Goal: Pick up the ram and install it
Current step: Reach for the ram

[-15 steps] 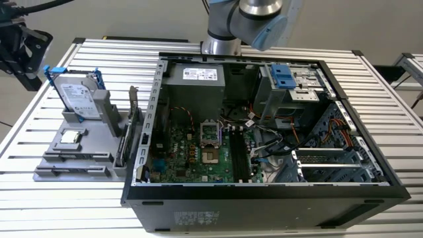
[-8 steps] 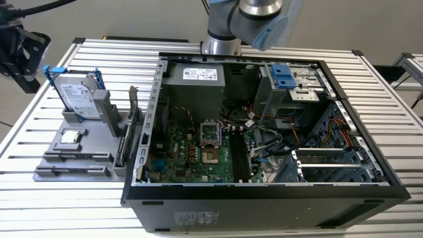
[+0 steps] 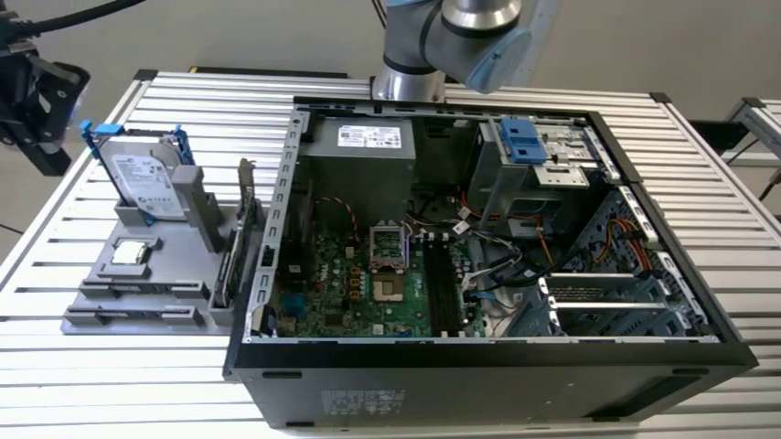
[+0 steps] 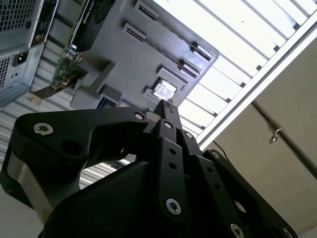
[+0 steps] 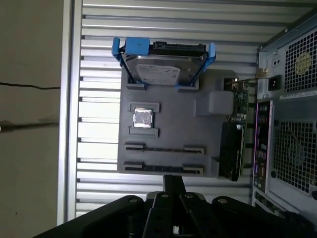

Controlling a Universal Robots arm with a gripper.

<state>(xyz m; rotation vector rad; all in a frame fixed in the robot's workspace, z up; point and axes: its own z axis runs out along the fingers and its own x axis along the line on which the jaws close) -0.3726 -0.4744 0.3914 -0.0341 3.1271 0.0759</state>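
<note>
Ram [image 5: 163, 148] stands on edge in a grey tray [image 5: 171, 124] slot, a twin stick [image 5: 163, 169] alongside. End effector [image 5: 173, 182] hovers just off the tray's edge, tips pressed together, empty. Danger: coming down unopened, it could jab the stick or clip its twin.

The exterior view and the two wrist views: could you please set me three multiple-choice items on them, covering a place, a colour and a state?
1. The hard drive stands: A on the floor; B on the grey holder beside the computer case; C on a shelf.
2. Its frame is: A red; B blue; C yellow.
3. The gripper has jaws: A shut, empty; B spread wide; C clamped on a cable.
Key: B, it sits in the holder; B, blue rails flank it; A, the jaws meet on nothing.
</note>
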